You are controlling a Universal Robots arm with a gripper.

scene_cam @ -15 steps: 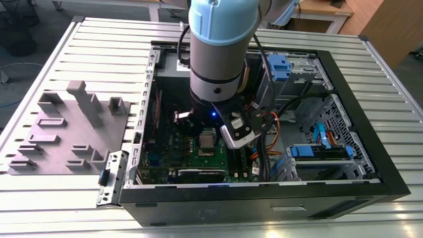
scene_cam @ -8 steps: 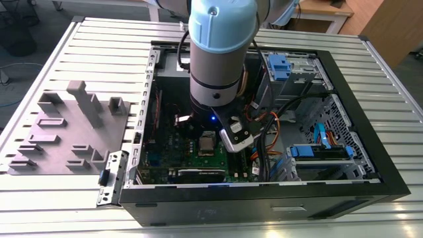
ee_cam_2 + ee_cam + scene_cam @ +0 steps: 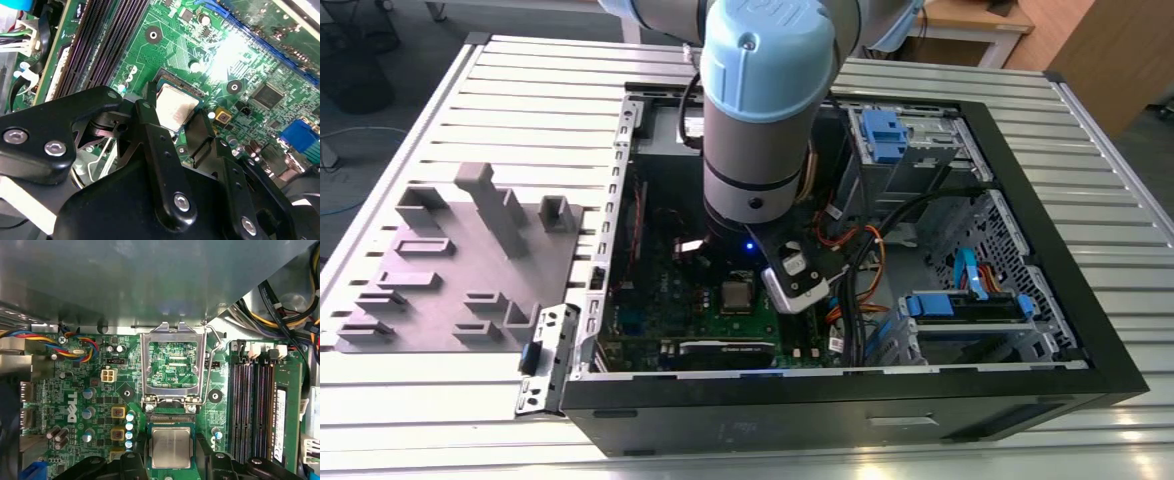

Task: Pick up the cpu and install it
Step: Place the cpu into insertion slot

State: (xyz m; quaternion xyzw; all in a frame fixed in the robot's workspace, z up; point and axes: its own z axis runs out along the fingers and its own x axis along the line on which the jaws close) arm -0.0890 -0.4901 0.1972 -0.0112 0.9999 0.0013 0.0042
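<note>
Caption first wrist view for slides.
The cpu is held just over the motherboard beside the open socket frame, between the gripper's fingers.

A grey moulded tray [image 3: 440,300] lies just beside the open black computer case [image 3: 854,410].

The arm [image 3: 754,110] reaches into the open computer case [image 3: 1027,190] on the slatted worktop [image 3: 520,90]; the cpu [image 3: 738,295] is held in the gripper over the motherboard [image 3: 720,325] (right below the arm), with the grey moulded tray [image 3: 440,300] outside.

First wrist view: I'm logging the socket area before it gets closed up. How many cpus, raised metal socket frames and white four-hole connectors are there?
cpu: 1
raised metal socket frame: 1
white four-hole connector: 1
Total: 3
</note>
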